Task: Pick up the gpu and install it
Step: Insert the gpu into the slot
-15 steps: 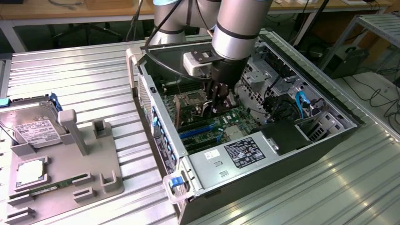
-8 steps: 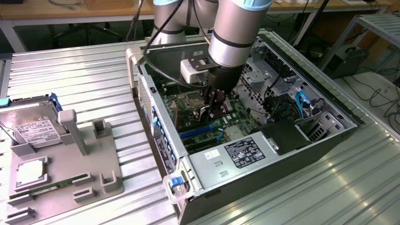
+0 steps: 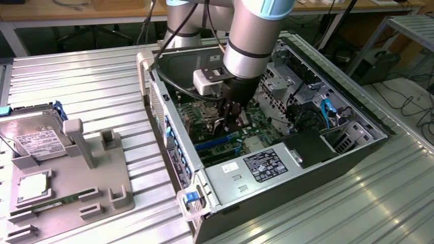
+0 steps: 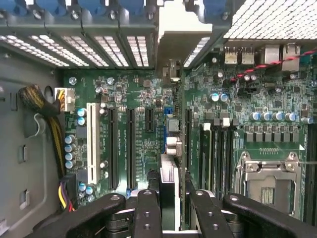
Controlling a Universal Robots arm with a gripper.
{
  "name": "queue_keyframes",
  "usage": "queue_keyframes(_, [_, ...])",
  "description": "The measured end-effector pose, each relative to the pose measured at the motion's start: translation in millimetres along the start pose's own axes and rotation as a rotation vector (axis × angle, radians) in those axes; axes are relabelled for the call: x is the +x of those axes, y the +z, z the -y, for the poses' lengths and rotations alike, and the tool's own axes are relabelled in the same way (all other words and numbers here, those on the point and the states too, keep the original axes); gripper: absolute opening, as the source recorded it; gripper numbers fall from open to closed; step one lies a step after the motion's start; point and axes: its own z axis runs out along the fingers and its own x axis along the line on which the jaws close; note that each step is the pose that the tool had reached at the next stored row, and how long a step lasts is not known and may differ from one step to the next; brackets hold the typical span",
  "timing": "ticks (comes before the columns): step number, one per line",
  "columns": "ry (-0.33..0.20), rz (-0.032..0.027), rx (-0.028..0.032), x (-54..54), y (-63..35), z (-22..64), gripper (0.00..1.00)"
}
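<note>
The gpu [image 4: 168, 181] shows edge-on in the wrist view as a thin dark card standing upright over the green motherboard [image 4: 138, 129]. Its silver end bracket [image 4: 173, 42] reaches the slotted rear wall of the case. My gripper [image 4: 171, 210] is shut on the card, one black finger [image 4: 147, 210] on each side of it. In the exterior view my gripper [image 3: 230, 116] reaches straight down into the open computer case [image 3: 271, 168], low over the expansion slots.
A white slot [image 4: 91, 144] and black slots [image 4: 130, 146] lie beside the card, the CPU socket [image 4: 267, 178] on the other side. A cable bundle [image 4: 49, 114] hangs by the case wall. Outside, a grey holder [image 3: 68, 188] carries a hard drive [image 3: 34, 140] and a RAM stick [image 3: 61, 201].
</note>
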Motion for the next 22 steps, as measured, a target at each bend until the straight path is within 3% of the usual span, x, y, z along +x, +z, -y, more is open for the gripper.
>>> queue_keyframes(10, [0.000,0.0001,-0.0008,3.3,9.5,-4.3,0.28])
queue_keyframes(22, [0.000,0.0002,-0.0007,1.7,13.0,-8.5,0.28])
